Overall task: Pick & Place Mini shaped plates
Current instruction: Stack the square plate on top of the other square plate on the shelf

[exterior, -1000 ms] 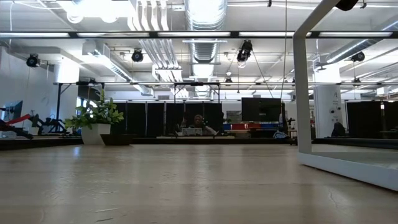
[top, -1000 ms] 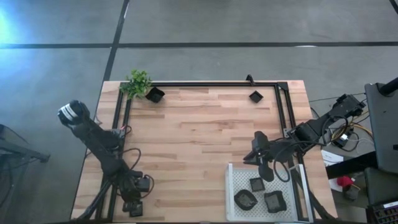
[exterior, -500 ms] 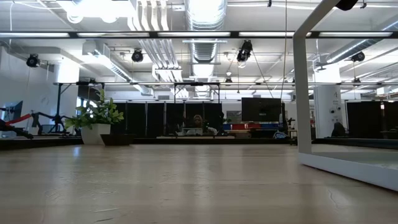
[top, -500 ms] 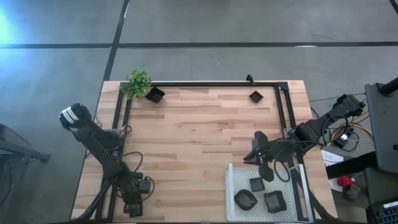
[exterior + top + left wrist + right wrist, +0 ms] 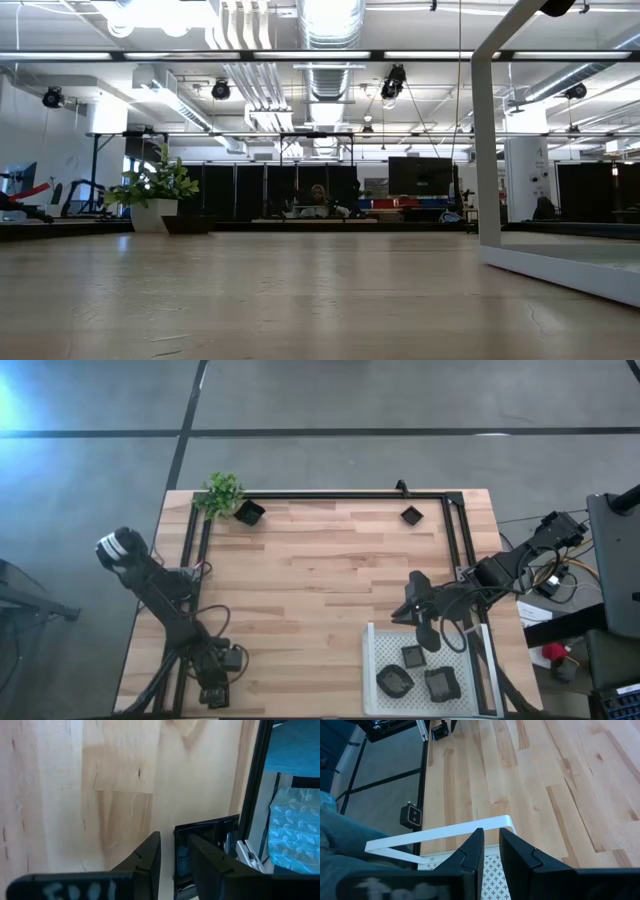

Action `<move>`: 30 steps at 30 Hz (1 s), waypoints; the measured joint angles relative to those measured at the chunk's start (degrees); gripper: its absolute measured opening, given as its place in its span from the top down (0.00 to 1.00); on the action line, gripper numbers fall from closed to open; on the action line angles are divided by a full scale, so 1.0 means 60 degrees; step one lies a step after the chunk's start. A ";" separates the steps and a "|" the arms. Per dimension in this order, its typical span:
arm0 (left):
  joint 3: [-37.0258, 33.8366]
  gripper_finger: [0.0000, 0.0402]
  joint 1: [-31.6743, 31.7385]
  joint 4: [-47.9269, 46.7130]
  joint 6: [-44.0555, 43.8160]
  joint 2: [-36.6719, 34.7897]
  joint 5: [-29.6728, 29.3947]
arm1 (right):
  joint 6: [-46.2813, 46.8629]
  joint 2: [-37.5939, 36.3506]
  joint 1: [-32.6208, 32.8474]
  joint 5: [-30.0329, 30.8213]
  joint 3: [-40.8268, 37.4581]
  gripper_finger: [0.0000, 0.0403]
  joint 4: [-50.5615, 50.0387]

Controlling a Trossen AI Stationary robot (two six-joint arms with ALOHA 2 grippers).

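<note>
From the console I see the left gripper (image 5: pixel 212 695) parked at the table's near-left corner, jaws a narrow slot apart and holding nothing. One mini plate (image 5: pixel 249 512) sits beside the small plant (image 5: pixel 221 492) at the far-left edge; another plate (image 5: pixel 411 515) sits far right of centre. The right gripper (image 5: pixel 424 635) hangs over the far rim of the white perforated tray (image 5: pixel 375 660), fingers nearly together, empty. Three plates (image 5: pixel 413 671) lie in that tray. I judge these dishes rigid, light and smooth-glazed, so likely slippery; I would pinch a raised rim, one finger inside and one outside.
</note>
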 joint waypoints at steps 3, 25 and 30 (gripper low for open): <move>0.0003 0.78 -0.0024 0.0205 -0.0046 0.0182 0.0004 | 0.0000 0.0003 -0.0001 0.0000 0.0000 0.86 0.0000; 0.0813 1.00 0.0398 -0.0408 -0.1166 -0.0252 0.0495 | -0.0008 0.0003 -0.0004 0.0209 0.0000 0.86 0.0015; 0.1488 1.00 0.0973 -0.1641 -0.1244 -0.0948 -0.0094 | -0.0246 0.0003 -0.0005 0.0750 0.0001 0.86 0.0018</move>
